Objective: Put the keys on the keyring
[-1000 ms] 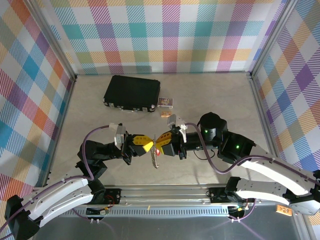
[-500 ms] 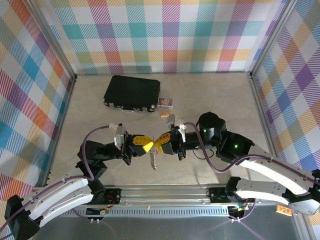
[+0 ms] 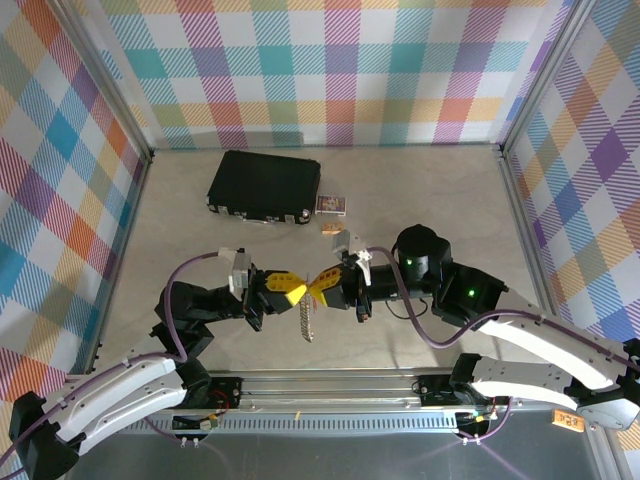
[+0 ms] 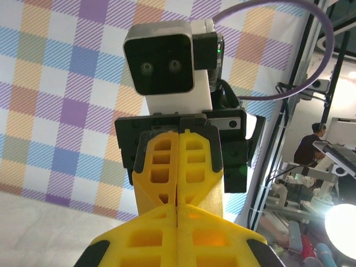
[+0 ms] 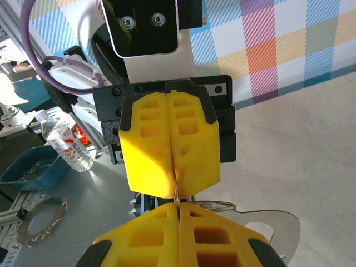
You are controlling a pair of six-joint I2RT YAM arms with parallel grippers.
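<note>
Left hand [image 3: 297, 293], right hand [image 3: 321, 288] clamped tip-to-tip; keys [image 3: 307, 323] dangling.

A robot test lab, a table [image 3: 430, 200] boxed in by bright checked cloth walls [image 3: 340, 70] on a metal frame [image 3: 518, 198], past the table a busy workroom — a person [image 4: 311, 149] among machines, a bright lamp [image 4: 340, 222], a plastic bottle [image 5: 67, 147] and blue tray [image 5: 25, 169] on a grey bench [image 5: 83, 192].

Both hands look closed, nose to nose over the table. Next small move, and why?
Probably open the left hand and let go, while the right hand keeps hold. Both are shut tip to tip, a thin metal piece runs between their seams, and the keys dangle free below. Which part each pinches I cannot tell.
</note>
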